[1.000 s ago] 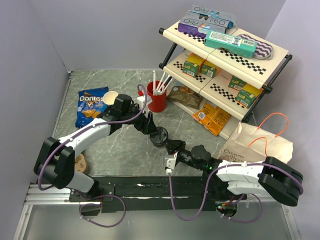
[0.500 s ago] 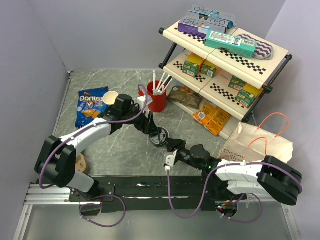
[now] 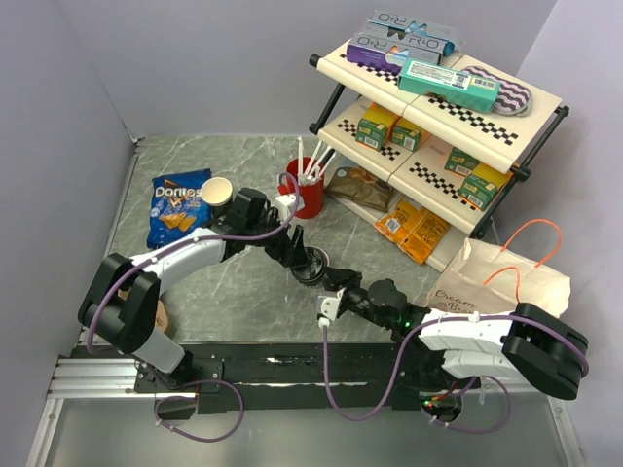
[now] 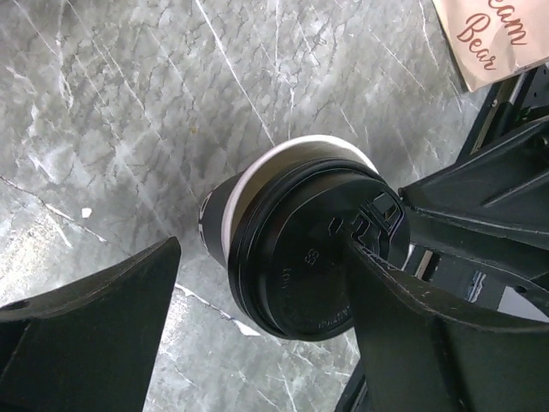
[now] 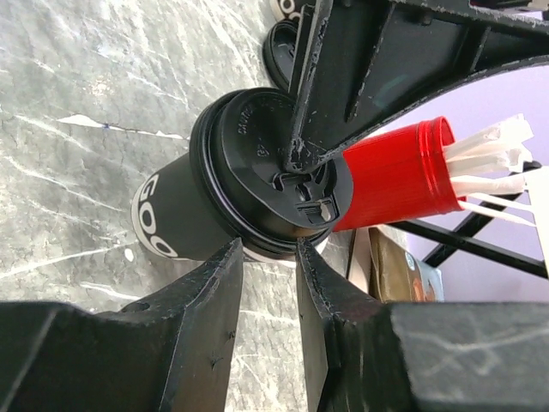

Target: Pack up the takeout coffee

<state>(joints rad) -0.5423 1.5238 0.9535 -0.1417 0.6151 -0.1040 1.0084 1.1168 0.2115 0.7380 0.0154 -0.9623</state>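
The takeout coffee (image 3: 313,265) stands upright mid-table, a dark cup with a white rim and a black lid (image 4: 300,257). My left gripper (image 3: 298,251) hangs over it, open wide. In the left wrist view the left gripper (image 4: 262,249) has the lid between its spread fingers, and one fingertip (image 5: 296,154) rests on the lid's top. My right gripper (image 3: 334,282) is beside the cup on the near right. In the right wrist view the right gripper (image 5: 268,249) is open only a narrow gap, with both tips at the lid's near rim and nothing between them.
A red cup (image 3: 307,192) with white straws stands just behind the coffee. A Doritos bag (image 3: 178,207) and an open paper cup (image 3: 216,191) lie to the left. A snack rack (image 3: 438,117) fills the back right. A paper bag (image 3: 506,282) with orange handles lies right.
The left arm has moved down, bringing its open gripper closer over the lid. The right gripper has edged slightly toward the cup. The cup has stayed in place.
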